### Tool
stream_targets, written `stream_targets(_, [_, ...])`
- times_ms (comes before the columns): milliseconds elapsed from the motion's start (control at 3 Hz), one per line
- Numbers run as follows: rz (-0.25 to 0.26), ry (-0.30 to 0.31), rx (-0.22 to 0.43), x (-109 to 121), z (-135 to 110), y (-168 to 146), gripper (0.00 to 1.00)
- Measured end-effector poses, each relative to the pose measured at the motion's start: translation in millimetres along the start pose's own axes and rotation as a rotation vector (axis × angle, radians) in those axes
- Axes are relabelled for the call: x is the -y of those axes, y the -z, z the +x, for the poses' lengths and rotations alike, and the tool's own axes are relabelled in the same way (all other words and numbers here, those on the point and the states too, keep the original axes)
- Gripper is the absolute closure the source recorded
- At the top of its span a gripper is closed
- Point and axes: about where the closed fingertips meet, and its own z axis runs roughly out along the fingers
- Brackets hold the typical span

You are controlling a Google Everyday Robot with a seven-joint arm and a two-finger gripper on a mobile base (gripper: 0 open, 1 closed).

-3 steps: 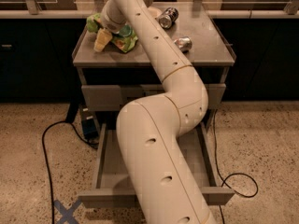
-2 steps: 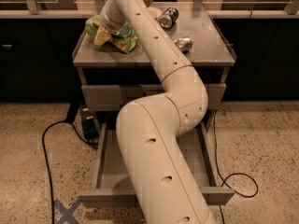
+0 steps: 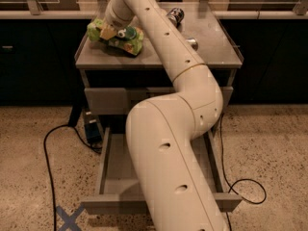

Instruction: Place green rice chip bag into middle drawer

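Nearest, a blue tape cross (image 3: 67,219) lay on the speckled floor (image 3: 274,143), just left of the front of the open drawer (image 3: 103,162). That drawer stood pulled far out from the foot of the cabinet, grey and shallow, and what showed of its inside was bare. The thick white arm (image 3: 168,148) rose in front of it and hid most of its middle and right. A black cable (image 3: 46,153) curled over the floor on the left and ran up to a small dark box (image 3: 91,131) beside the cabinet. Another cable (image 3: 248,191) looped on the right. Above the open drawer sat a slightly open drawer (image 3: 110,100), its grey front standing out from the frame. The arm bent back over this and reached up and left across the grey worktop (image 3: 216,57). On the worktop's left part was the bag (image 3: 134,43), crinkled and bright green, lying well above the open drawer and not in it. The pincer (image 3: 115,32) was right on the bag, touching its upper side; whether it gripped the bag or only pressed on it could not be told. To the right of the arm a can (image 3: 193,44) lay half hidden near the worktop's middle. A second can (image 3: 175,16) lay farther back, close to the rear edge. Behind the worktop ran dark cupboards (image 3: 269,57) under a pale ledge (image 3: 260,13).
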Motion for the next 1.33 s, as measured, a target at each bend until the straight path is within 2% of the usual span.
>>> stream_targets(333, [0.034, 0.009, 0.031, 8, -10, 53, 1.00])
stream_targets(667, [0.095, -0.025, 0.118, 12, -34, 120, 1.00])
stream_targets(1000, [0.107, -0.082, 0.164, -13, -51, 168, 1.00])
stream_targets(1333, [0.050, -0.076, 0.137, -42, -45, 149, 1.00])
